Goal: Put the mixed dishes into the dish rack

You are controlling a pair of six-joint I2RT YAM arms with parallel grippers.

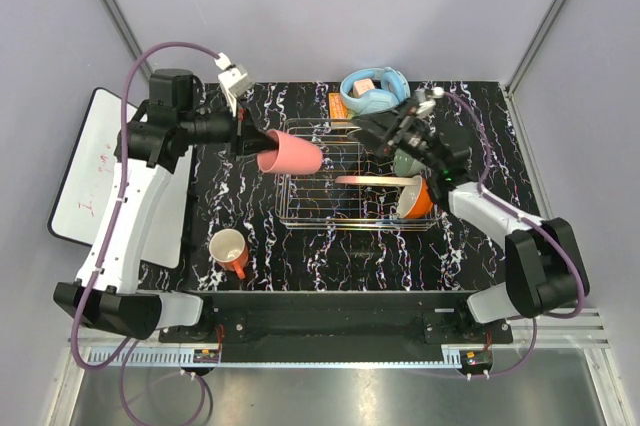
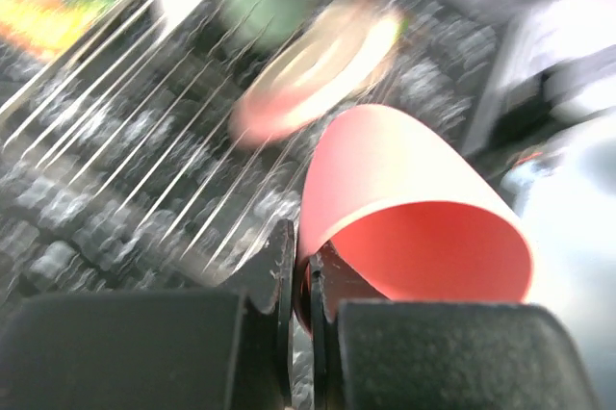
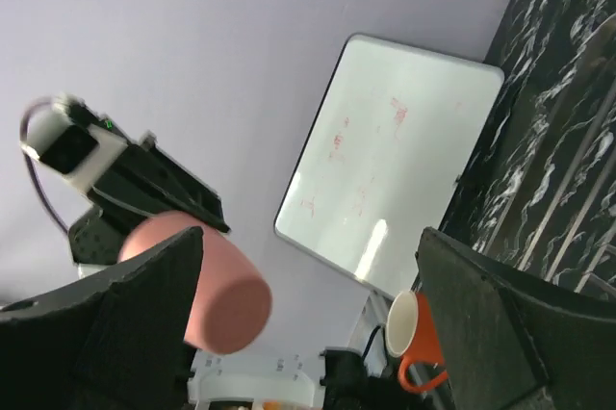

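Grips the salmon-pink cup [image 1: 290,155] by its rim, sideways in the air above the left edge of the dish rack [image 1: 330,208], left gripper [image 2: 300,266] clamped on it. Holds the right gripper [image 1: 368,129] over the rack's far side, fingers apart.

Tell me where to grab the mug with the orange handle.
Pinch the mug by its rim from straight above, one finger inside. It looks upright, mouth open upward, and its orange handle points toward the near edge, so take the far wall.
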